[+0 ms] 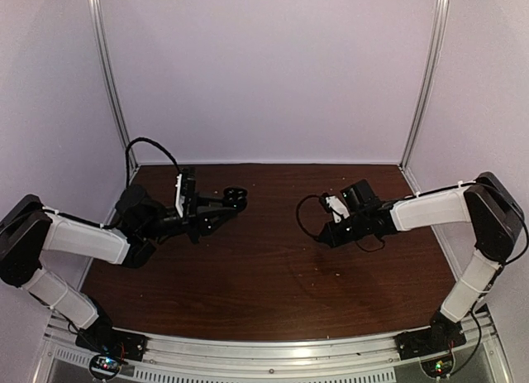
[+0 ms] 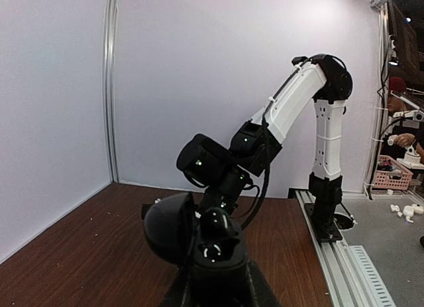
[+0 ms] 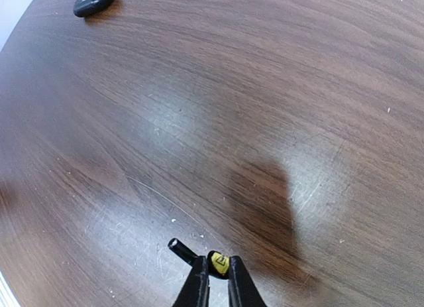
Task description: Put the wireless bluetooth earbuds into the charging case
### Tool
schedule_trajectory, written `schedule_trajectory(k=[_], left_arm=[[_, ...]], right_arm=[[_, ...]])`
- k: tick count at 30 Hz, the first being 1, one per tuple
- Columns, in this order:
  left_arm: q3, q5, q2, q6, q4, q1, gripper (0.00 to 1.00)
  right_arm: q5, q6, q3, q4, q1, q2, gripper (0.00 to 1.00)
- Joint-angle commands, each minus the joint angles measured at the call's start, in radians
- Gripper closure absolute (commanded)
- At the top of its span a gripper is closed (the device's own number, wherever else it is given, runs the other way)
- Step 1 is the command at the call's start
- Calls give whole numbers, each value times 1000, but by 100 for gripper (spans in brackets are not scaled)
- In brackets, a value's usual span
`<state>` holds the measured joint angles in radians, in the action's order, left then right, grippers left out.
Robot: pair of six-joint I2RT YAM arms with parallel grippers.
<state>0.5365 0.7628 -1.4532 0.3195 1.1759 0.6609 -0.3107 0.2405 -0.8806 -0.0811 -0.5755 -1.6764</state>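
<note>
My left gripper (image 1: 225, 203) is shut on the charging case (image 1: 237, 196) and holds it above the table. In the left wrist view the gripper (image 2: 217, 280) grips the case base (image 2: 222, 260). Its lid (image 2: 167, 227) is swung open to the left. A glossy black earbud (image 2: 214, 222) appears seated in the far slot; the near slot (image 2: 213, 251) looks empty. My right gripper (image 1: 329, 232) faces the left one, some way apart. In the right wrist view it (image 3: 218, 280) is shut on an earbud (image 3: 219, 263) with a yellow patch, above the table.
A small black oval item (image 3: 93, 0) lies on the brown table (image 3: 265, 88) far from my right gripper; I cannot tell what it is. Pale specks (image 1: 337, 274) dot the table. White walls and metal posts (image 1: 111, 77) enclose the back and sides.
</note>
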Motion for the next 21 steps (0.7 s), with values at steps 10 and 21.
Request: schedule_trajectory(k=[10,21], left_arm=[[17,-7,-15,-15,4,-6,100],[16,-5,-14,-14,6,-6,100]], right_arm=[[-6,-172,-45,-126,-99,-22,88],[96,-199,-115,-192,-195,-87,80]])
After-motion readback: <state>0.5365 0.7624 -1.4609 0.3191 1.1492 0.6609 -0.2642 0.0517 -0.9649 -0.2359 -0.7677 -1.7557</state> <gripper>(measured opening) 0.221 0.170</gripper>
